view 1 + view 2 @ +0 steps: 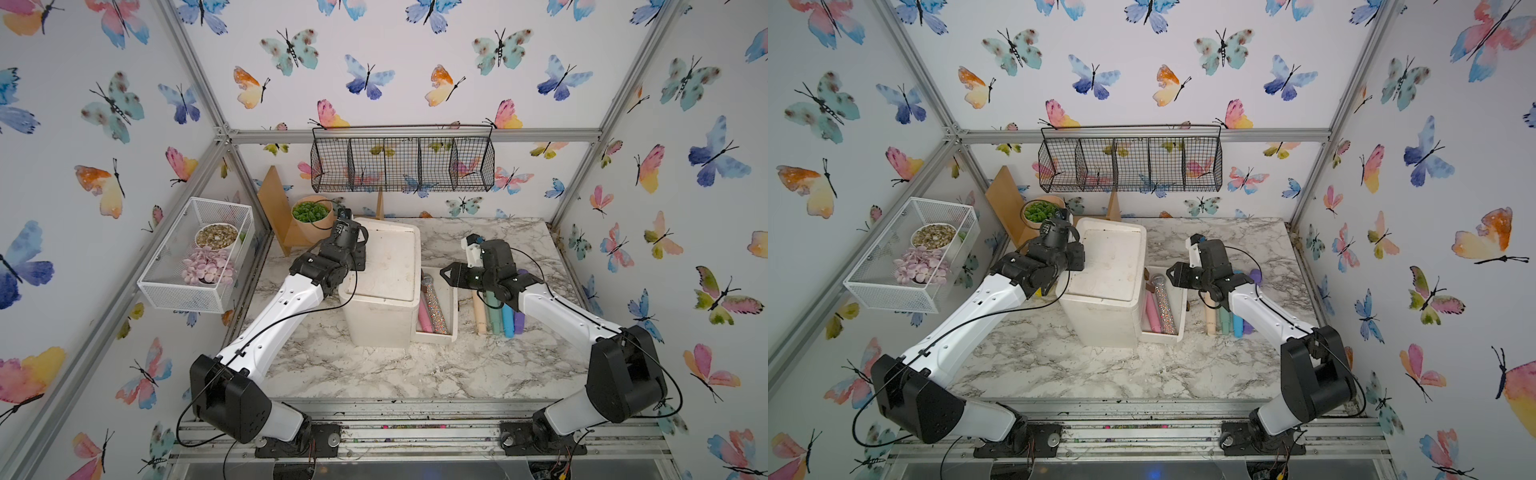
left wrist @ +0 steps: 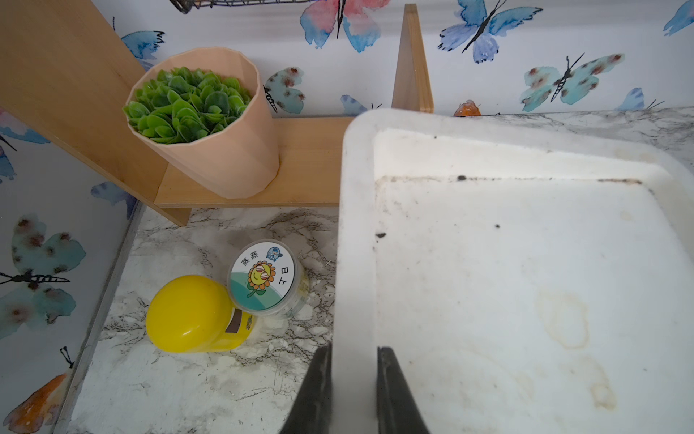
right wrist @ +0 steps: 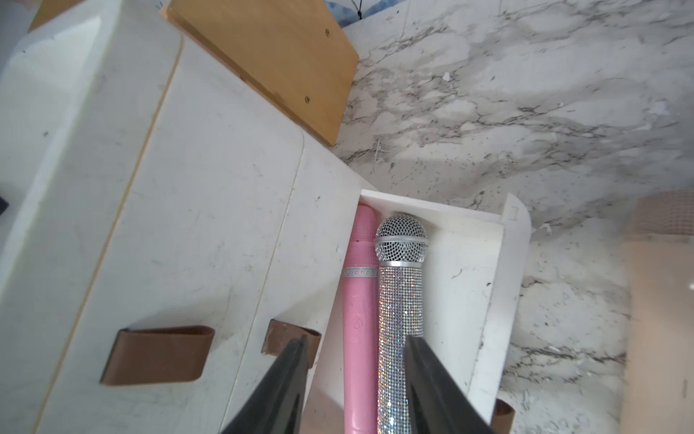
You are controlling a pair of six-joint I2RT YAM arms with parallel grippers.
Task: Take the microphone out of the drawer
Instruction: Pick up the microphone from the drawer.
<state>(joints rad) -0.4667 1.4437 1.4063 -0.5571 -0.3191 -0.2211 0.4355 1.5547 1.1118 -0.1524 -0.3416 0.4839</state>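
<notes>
A white drawer unit (image 1: 386,257) stands mid-table with its lowest drawer (image 1: 452,299) pulled out to the right. Two microphones lie side by side in it, a silver glitter microphone (image 3: 401,285) with a mesh head and a pink microphone (image 3: 359,285); both show in both top views, the glitter one (image 1: 1165,305) outermost. My right gripper (image 3: 356,338) hovers open just above their handles, one finger on each side, touching neither. My left gripper (image 2: 355,349) is shut on the unit's raised top rim (image 2: 355,263) at its left edge.
Several more microphones (image 1: 498,316) lie on the marble right of the drawer, under my right arm. Brown loop handles (image 3: 157,353) mark the closed drawers. A yellow container (image 2: 195,315) and a lidded jar (image 2: 263,278) sit left of the unit, a plant pot (image 2: 202,124) on a wooden shelf behind.
</notes>
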